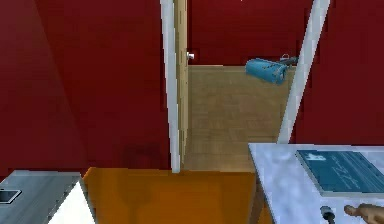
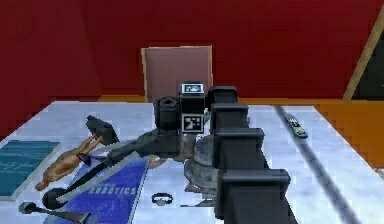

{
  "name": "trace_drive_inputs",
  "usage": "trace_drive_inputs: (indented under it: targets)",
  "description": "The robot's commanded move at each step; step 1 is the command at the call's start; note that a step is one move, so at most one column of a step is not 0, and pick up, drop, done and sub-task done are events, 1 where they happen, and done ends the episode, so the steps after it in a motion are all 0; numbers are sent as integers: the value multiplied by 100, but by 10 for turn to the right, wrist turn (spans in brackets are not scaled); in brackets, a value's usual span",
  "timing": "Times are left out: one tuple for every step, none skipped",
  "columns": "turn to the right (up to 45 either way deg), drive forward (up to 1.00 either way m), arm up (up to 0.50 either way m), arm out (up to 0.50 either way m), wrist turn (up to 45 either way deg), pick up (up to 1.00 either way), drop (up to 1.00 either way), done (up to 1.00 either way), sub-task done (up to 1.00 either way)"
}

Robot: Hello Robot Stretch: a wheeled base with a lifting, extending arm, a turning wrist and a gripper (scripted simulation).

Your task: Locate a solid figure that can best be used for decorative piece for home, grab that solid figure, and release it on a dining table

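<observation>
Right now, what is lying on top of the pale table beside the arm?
On the table: a teal mat, a tan figure, a blue booklet, a small ring and a short dark object. The arm covers the table's middle.

So the solid figure (image 2: pixel 70 162) looks to us like a smallish tan-orange, longish thing, lying flat and slanted from low left to upper right, right beside the claw (image 2: pixel 60 167). It's resting on the table (image 2: pixel 270 125), a pale, white-grey marbled top that spreads out under the claw and off to both sides of it. Honestly, we can't tell whether the claw is touching it, and its exact shape is too small for us to make out.
</observation>
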Motion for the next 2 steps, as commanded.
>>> trace_drive_inputs:
  targets:
    - [0,0,0,0,-420,0,0,0,0]
    - [0,0,0,-16,0,0,0,0,0]
